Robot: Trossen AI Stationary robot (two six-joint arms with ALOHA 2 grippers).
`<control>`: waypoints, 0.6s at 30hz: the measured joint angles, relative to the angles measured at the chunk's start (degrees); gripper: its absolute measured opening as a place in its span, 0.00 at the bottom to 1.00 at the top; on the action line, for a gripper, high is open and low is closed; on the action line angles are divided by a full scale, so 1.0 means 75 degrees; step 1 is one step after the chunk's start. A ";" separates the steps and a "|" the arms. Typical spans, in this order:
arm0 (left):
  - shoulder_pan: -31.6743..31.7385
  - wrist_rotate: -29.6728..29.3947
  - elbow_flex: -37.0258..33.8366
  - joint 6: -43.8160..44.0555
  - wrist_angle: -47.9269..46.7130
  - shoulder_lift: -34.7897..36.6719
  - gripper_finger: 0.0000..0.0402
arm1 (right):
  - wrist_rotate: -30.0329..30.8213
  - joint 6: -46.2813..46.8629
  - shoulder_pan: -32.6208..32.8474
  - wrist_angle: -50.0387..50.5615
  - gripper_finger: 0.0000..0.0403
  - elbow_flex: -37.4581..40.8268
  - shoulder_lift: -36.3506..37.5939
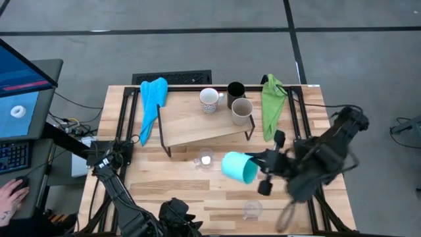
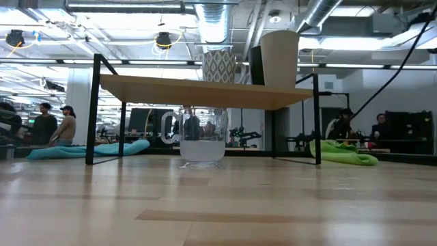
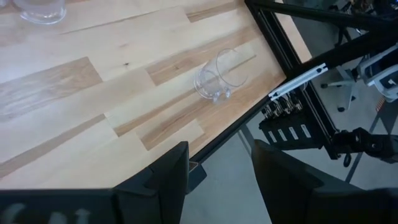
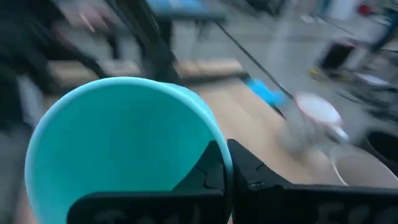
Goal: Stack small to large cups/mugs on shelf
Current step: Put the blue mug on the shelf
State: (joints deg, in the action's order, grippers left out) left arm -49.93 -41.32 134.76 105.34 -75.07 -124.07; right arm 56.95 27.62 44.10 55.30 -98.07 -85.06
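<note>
My right gripper (image 1: 259, 168) is shut on the turquoise mug (image 1: 238, 166), which it holds in the air over the table in front of the shelf's right end. On the shelf (image 1: 197, 128) stand a white patterned mug (image 1: 209, 100), a black cup (image 1: 235, 91) and a beige mug (image 1: 241, 110). One clear glass (image 1: 205, 158) stands on the table in front of the shelf. Another clear glass (image 3: 219, 78) stands near the table's front edge. My left gripper (image 3: 217, 180) hangs open above that front edge, apart from the glass. My right gripper pinches the turquoise mug's rim (image 4: 219, 149), with one finger (image 4: 205, 171) inside the mouth and the other outside the wall. The fingers come from the table's right side. The mug is lifted clear and tipped over, its mouth turned toward the gripper.
A blue cloth (image 1: 152, 105) lies by the shelf's left end and a green cloth (image 1: 272, 105) by its right end. The black table frame (image 3: 292, 87) runs along the front edge. Bare tabletop (image 1: 164, 178) lies in front of the shelf at the left.
</note>
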 joint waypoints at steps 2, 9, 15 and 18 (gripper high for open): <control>0.0019 -0.0006 0.0002 -0.0088 0.0003 0.0000 0.42 | -0.0231 -0.0697 0.0242 -0.1167 0.02 -0.0059 0.0318; 0.0023 -0.0349 0.0003 -0.0103 0.0003 0.0000 0.42 | -0.1793 -0.3015 0.1070 -0.4946 0.02 -0.0065 0.1121; 0.0023 -0.0776 0.0000 -0.0208 0.0132 0.0000 0.42 | -0.3672 -0.4380 0.1617 -0.6969 0.02 -0.0065 0.1256; 0.0023 -0.1080 0.0003 -0.0506 0.0415 0.0000 0.42 | -0.5354 -0.5186 0.1865 -0.7817 0.02 -0.0065 0.1202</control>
State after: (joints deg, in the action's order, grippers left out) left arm -49.76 -49.42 134.78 101.55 -71.95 -124.07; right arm 16.79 -11.27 58.09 -3.33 -98.56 -76.04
